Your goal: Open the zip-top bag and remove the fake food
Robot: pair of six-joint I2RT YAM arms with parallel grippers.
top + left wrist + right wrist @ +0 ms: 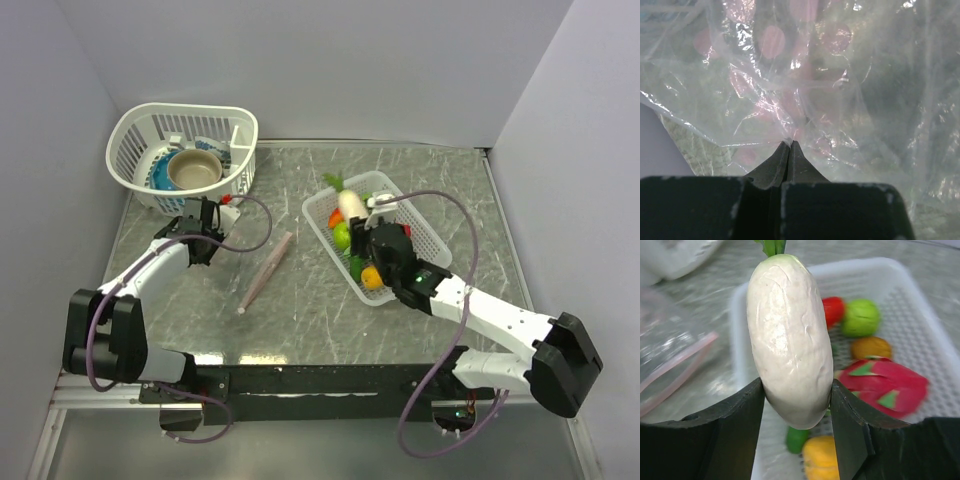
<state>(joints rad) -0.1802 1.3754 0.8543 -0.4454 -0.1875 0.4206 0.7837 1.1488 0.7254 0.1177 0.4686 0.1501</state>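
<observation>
round white basket (pixel 135 135), far left of counter (pixel 300 320) — tan bowl (pixel 193 170) inside.
zip-top bag (pixel 850 100): clear crinkled film with pale pink spots; pink zip strip (pixel 267 268) flat on the counter, left of centre.
left tool (pixel 790 146): pressed together, pinching the bag's film; arm low, reaching forward.
rectangular white basket (pixel 890 267), right of centre: holds fake food (pixel 862 317) — green, red, orange, magenta, yellow.
right tool (pixel 796 395): pinching a white radish (pixel 787 330) over that basket, leaf end pointing away.
</observation>
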